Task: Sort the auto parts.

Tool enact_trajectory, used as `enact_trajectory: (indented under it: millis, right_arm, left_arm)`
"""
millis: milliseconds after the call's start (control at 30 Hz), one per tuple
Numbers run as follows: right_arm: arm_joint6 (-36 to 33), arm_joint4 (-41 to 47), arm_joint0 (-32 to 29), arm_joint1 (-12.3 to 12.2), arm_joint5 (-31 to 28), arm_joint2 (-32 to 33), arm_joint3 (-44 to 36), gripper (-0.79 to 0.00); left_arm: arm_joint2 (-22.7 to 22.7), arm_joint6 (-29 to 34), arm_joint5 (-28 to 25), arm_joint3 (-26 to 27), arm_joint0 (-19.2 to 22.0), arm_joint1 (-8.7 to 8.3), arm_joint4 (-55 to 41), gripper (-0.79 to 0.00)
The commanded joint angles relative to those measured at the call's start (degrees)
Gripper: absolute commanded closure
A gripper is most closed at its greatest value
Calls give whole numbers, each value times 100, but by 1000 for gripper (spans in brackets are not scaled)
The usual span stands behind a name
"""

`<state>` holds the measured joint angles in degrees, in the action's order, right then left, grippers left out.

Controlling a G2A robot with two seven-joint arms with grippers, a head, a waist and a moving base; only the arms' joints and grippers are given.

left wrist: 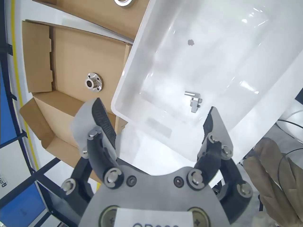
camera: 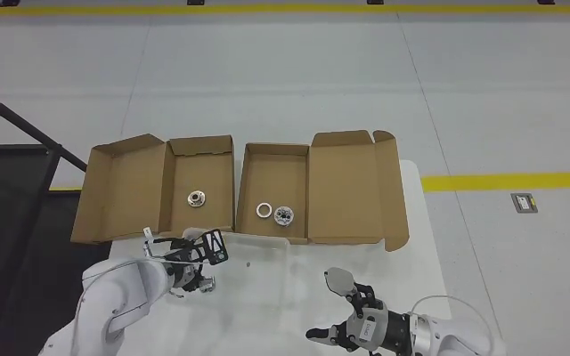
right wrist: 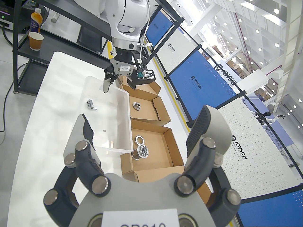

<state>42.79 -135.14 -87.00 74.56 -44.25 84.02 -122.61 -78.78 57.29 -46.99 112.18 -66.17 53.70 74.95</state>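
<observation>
A white bin (left wrist: 213, 67) stands on the surface (right wrist: 42, 119) just in front of two open cardboard boxes set side by side. A single small metal bracket (left wrist: 194, 100) lies on the bin's floor toward its left end. Farther along the floor is a dark speck (left wrist: 190, 42), too small to identify.

The left box (camera: 209, 169) holds one flanged hub (left wrist: 94, 85), resting flange down near the middle of its floor. The right box (camera: 276, 173) holds two parts close together: a plain metal ring (right wrist: 139, 140) lying flat, and beside it a round, drilled part (right wrist: 142, 152), possibly a bearing housing, though that is hard to confirm.

The left claw (left wrist: 155, 106) hangs above the left end of the bin. Its fingers are spread wide and grip nothing, and the bracket lies below and apart from them. The right claw (right wrist: 144, 113) is held near the front right of the surface, well apart from the bin and boxes. It is likewise spread apart with nothing between its pads.
</observation>
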Motion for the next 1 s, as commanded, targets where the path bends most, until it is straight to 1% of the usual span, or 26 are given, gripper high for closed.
enact_trajectory:
  millis: [0, 167, 233, 267, 300, 367, 400, 433, 467, 500, 567, 633, 667, 767, 867, 967]
  right_arm:
    - [0, 0, 0, 0, 0, 0, 0, -785]
    - [0, 0, 0, 0, 0, 0, 0, -785]
    - [0, 0, 0, 0, 0, 0, 0, -785]
    - [0, 0, 0, 0, 0, 0, 0, -785]
    - [0, 0, 0, 0, 0, 0, 0, -785]
    - [0, 0, 0, 0, 0, 0, 0, -785]
    - [0, 0, 0, 0, 0, 0, 0, -785]
    - [0, 0, 0, 0, 0, 0, 0, -785]
    - [0, 0, 0, 0, 0, 0, 0, -785]
    - [0, 0, 0, 0, 0, 0, 0, -785]
    - [0, 0, 0, 0, 0, 0, 0, -785]
    - [0, 0, 0, 0, 0, 0, 0, -785]
    - [0, 0, 0, 0, 0, 0, 0, -785]
    - [0, 0, 0, 0, 0, 0, 0, -785]
    - [0, 0, 0, 0, 0, 0, 0, -785]
    - [0, 0, 0, 0, 0, 0, 0, -785]
  left_arm:
    - [0, -2, -2, -2, 1, 1, -10, -785]
    - [15, -20, -20, -13, -13, -2, 21, -785]
    - [88, -184, -158, -86, -62, -16, 207, -785]
    - [135, -302, -302, -89, -67, -27, 292, -757]
    - [157, -420, -420, -106, -72, -42, 391, -665]
    - [200, -547, -547, -63, -118, -72, 715, -634]
    - [228, -586, -586, -36, -157, -82, 857, -585]
    - [251, -620, -611, -23, -188, -90, 967, -508]
    - [269, -661, -622, -28, -212, -95, 1040, -465]
    - [295, -678, -652, -49, -226, -100, 1115, -440]
    - [368, -705, -705, -170, -206, -102, 1195, -449]
    - [498, -784, -784, -348, -117, -110, 1319, -570]
    - [558, -815, -815, -455, -64, -108, 1326, -597]
    - [758, -952, -952, -804, 115, -103, 1269, -613]
    - [950, -1101, -1101, -1121, 295, -121, 1244, -610]
    - [1192, -1100, -1101, -1305, 446, -179, 1093, -603]
